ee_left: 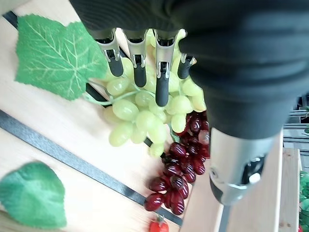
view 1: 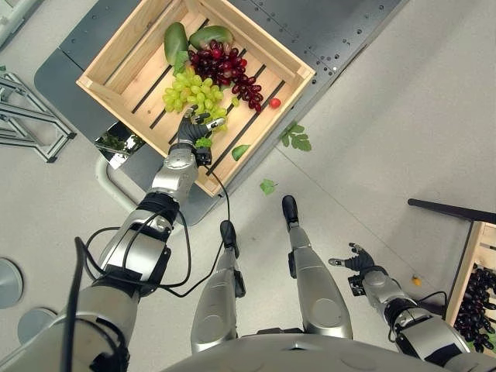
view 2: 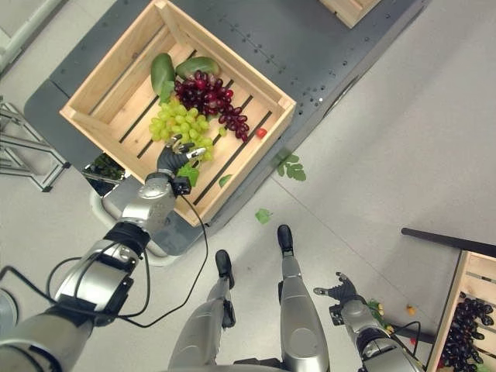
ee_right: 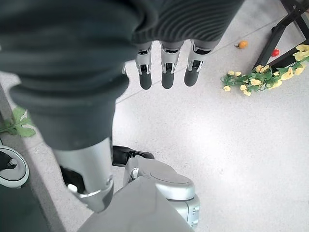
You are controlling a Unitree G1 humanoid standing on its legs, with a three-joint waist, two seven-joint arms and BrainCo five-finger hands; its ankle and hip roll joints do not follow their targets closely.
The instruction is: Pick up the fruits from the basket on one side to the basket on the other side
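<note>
A wooden crate on a dark platform holds a bunch of green grapes, a bunch of dark red grapes, two green mangoes and a small red tomato. My left hand reaches into this crate at the near edge of the green grapes. Its fingers are straight, tips above the bunch, thumb apart. My right hand hangs open over the floor at the lower right. A second crate there holds dark grapes.
Loose green leaves lie in the crate and on the floor. A metal frame stands at the left. A small orange fruit and a yellow flower sprig lie on the floor near the right crate.
</note>
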